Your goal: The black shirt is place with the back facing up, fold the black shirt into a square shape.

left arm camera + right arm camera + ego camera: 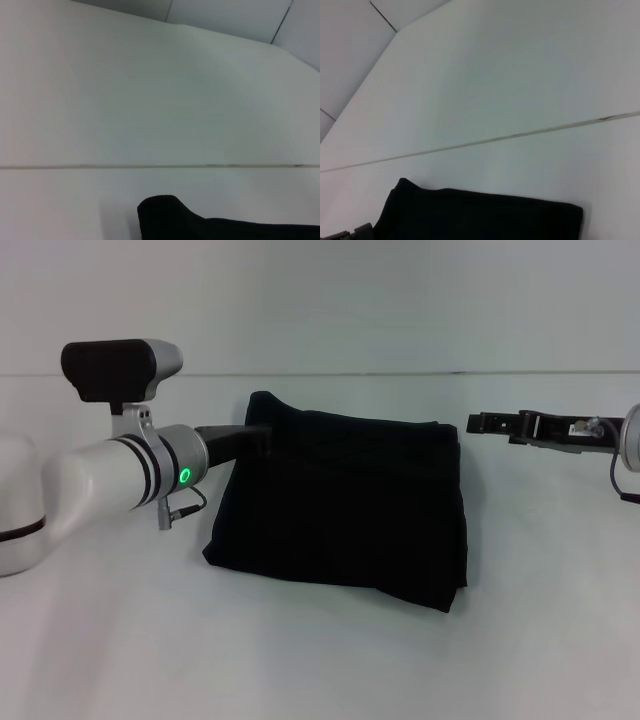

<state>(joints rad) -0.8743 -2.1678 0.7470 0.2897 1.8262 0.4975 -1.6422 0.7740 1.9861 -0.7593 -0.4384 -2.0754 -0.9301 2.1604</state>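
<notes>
The black shirt [345,505] lies folded into a rough square in the middle of the white table, plain side up. Its far left corner [265,402] bunches upward. My left gripper [258,433] reaches in from the left and meets that corner, its tip merging with the dark cloth. The left wrist view shows the raised corner of the shirt [165,215], and the right wrist view shows the shirt's far edge [480,217]. My right gripper [478,423] hovers level just right of the shirt's far right corner, apart from the cloth.
The white table [320,660] has a seam across it and goes on beyond it. My left arm's white forearm [110,465] crosses the table's left side.
</notes>
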